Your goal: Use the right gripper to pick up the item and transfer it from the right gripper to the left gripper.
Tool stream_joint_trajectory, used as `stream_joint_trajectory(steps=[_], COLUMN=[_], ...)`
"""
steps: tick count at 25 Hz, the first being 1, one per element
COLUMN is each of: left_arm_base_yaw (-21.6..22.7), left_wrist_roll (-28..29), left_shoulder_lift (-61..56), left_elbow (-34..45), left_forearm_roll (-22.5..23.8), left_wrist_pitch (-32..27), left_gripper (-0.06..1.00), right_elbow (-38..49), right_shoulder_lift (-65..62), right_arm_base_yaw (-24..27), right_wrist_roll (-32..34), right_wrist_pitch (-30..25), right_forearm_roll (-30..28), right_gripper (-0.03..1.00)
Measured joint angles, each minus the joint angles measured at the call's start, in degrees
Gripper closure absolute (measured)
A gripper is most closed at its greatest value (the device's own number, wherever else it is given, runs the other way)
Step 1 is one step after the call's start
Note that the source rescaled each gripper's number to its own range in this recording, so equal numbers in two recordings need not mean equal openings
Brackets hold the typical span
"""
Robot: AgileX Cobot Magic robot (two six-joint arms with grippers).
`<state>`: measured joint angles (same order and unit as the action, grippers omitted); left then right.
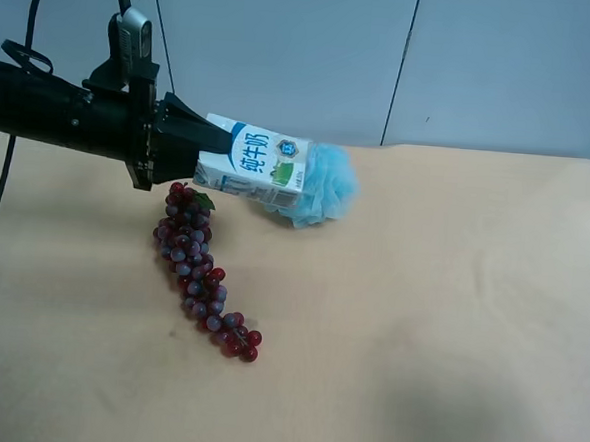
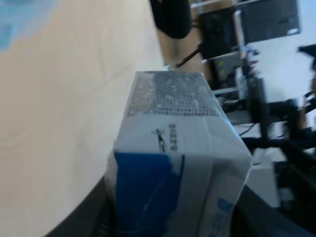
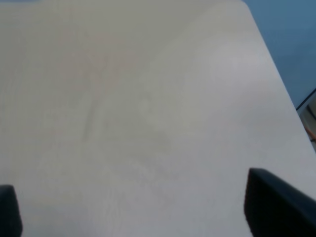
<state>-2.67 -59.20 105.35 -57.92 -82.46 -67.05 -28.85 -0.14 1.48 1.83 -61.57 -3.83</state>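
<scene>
- left gripper (image 1: 212, 144): black two-fingered claw on a black tubular arm carrying a small silver-grey camera (image 1: 134, 33). it reaches in from the exterior high view's left. the fingers are clamped on one end of the carton, one on each side, as the left wrist view (image 2: 173, 222) shows.
- item, small white brick-shaped milk carton (image 1: 258, 169) with blue and green print and blue chinese characters: held in the left gripper, lying tilted, raised off the table. its free end points toward the exterior high view's right. in the left wrist view (image 2: 177, 163) its top end faces toward the wrist.
- right gripper (image 3: 143, 207): only its two black fingertips (image 3: 276, 205) show, in the right wrist view. they stand wide apart with nothing between them, over bare tabletop. it is out of the exterior high view.
- fluffy light-blue bath pouf (image 1: 327, 188): on the table just behind the carton's free end; whether they touch cannot be told.
- red-purple plastic grape bunch (image 1: 200, 270): lying on the table, its stem end below the held carton.
- beige table (image 1: 449, 321): bears the pouf and the grapes.
</scene>
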Motion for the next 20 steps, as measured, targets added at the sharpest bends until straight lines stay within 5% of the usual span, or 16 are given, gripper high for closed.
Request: stream_joint_trajectory(steps=[10, 16, 20], left_arm_base_yaw=[1.8, 1.86, 1.86], left_wrist_roll=[20.15, 34.92, 41.71], left_shoulder_lift=[-6.74, -7.08, -7.08], left_elbow=[-18.64, -19.87, -19.87], left_forearm_roll=[32.48, 55.22, 63.91], left_wrist_pitch=[0.21, 5.81, 8.57], left_gripper=[0.94, 0.94, 0.94], right_elbow=[0.0, 0.0, 0.0], right_shoulder_lift=[0.0, 0.0, 0.0], right_arm_base_yaw=[0.0, 0.0, 0.0], right_wrist_roll=[0.0, 0.05, 0.05], right_wrist_pitch=[0.0, 0.0, 0.0], right_forearm_roll=[0.0, 0.0, 0.0], right_gripper=[0.18, 0.18, 0.18])
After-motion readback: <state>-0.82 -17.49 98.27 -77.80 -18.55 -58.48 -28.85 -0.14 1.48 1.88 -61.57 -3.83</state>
